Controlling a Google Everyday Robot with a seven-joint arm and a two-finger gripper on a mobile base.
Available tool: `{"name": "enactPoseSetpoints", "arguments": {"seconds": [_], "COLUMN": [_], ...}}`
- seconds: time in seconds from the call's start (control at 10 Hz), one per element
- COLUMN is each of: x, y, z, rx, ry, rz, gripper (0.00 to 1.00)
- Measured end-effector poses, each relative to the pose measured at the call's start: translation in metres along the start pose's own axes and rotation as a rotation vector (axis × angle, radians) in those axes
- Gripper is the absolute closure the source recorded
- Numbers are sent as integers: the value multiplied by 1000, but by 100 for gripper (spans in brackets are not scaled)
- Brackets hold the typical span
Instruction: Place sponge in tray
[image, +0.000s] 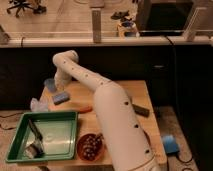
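The sponge (61, 97), a small blue block, lies on the wooden table just behind the far right corner of the tray. The green tray (59, 116) sits at the table's front left and holds a dark utensil (35, 136). My white arm reaches up from the lower right, bends at the back of the table and comes down. My gripper (60, 87) hangs directly above the sponge, well clear of its top. It does not touch the sponge.
A pale blue cup (50, 83) stands behind the sponge and a light blue cloth (37, 105) lies left of it. A reddish-brown bowl (90, 146) sits right of the tray. An orange item (82, 107) and a dark block (140, 110) lie on the table.
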Motion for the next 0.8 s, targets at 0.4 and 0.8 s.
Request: {"name": "enactPoseSetpoints", "arguments": {"seconds": [0.4, 0.8], "x": [-4, -7], "y": [-2, -1], "z": [-2, -6], "rx": [-5, -10], "ry": [9, 19], "rz": [-14, -26], "gripper": [21, 22]}}
